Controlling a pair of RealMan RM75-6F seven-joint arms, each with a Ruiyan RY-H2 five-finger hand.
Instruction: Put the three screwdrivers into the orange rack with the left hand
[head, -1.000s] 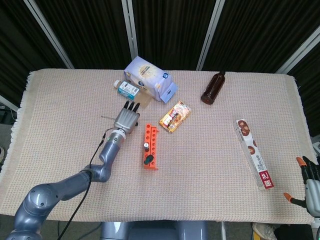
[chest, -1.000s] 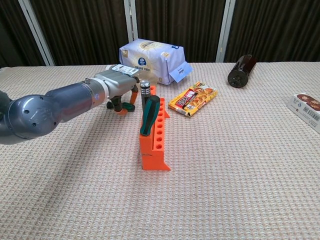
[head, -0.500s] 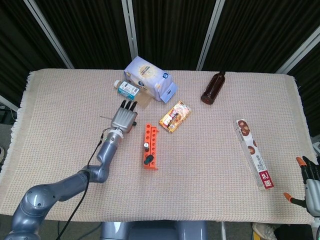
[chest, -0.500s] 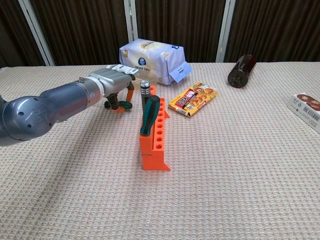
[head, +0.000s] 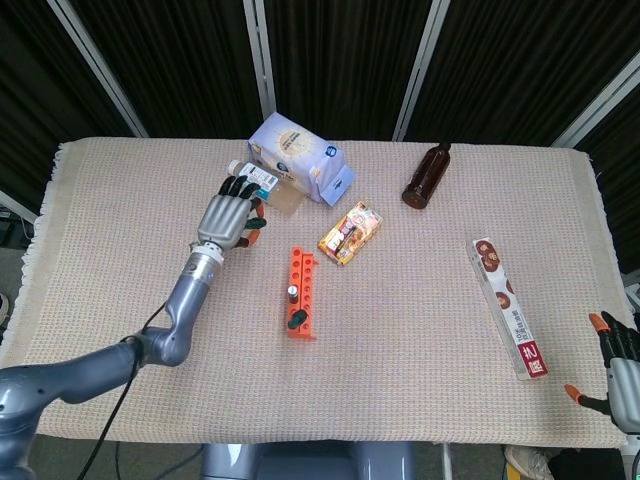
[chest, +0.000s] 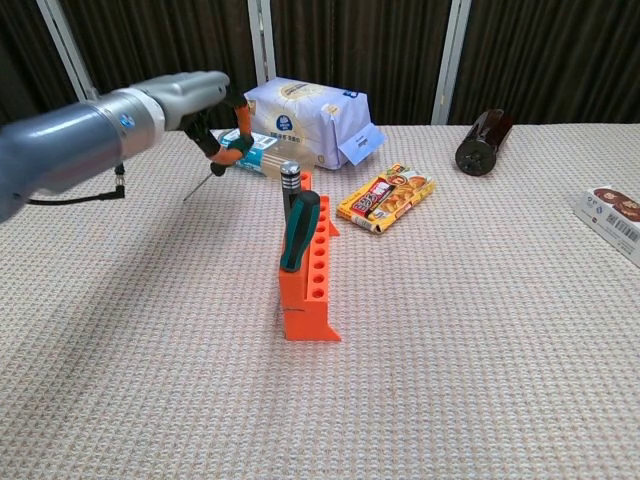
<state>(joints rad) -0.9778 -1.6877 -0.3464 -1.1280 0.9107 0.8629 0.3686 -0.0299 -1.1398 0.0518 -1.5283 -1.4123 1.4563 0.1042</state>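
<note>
Screwdriver pinched in left hand, lifted above the table, shaft angling down-left; only chest view shows that shaft. Orange rack already holds two screwdrivers. Head view shows the held one's handle beside the hand. Right hand, head view only, fingers apart, holding nothing.

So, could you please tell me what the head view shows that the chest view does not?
Only the head view shows the right hand, open at the table's near right corner, and the whole length of the long biscuit box. Only the chest view shows the thin shaft of the third screwdriver, slanting down, lifted off the table. Both show the left hand holding it, the orange rack with two screwdrivers standing in it, the tissue pack, the snack packet and the brown bottle.
</note>
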